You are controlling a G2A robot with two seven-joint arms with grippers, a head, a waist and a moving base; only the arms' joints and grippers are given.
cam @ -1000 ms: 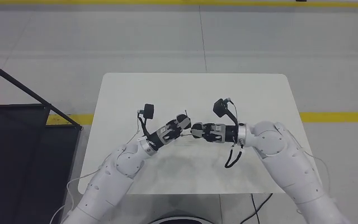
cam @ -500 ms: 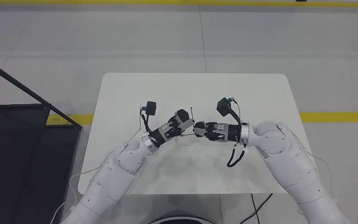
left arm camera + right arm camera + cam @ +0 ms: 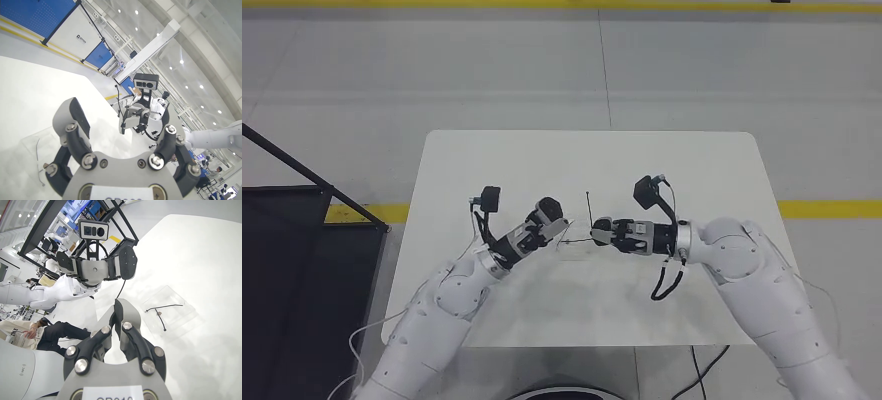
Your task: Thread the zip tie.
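A thin black zip tie stands up from my right gripper, which is shut on it above the middle of the white table. In the right wrist view the tie rises from the closed fingertips of that gripper toward the left gripper. My left gripper hangs a short way to the left of the tie with its fingers spread and nothing between them. From the left wrist view the open pads frame the right gripper farther off.
A clear flat tray lies on the table below the grippers, with two more black zip ties in it. The same tray shows beside the left gripper. A dark rack stands off the table's left side.
My left gripper has drawn back to the left, widening the gap to the right gripper. The zip tie has stayed in the right gripper, its free end now standing clear.
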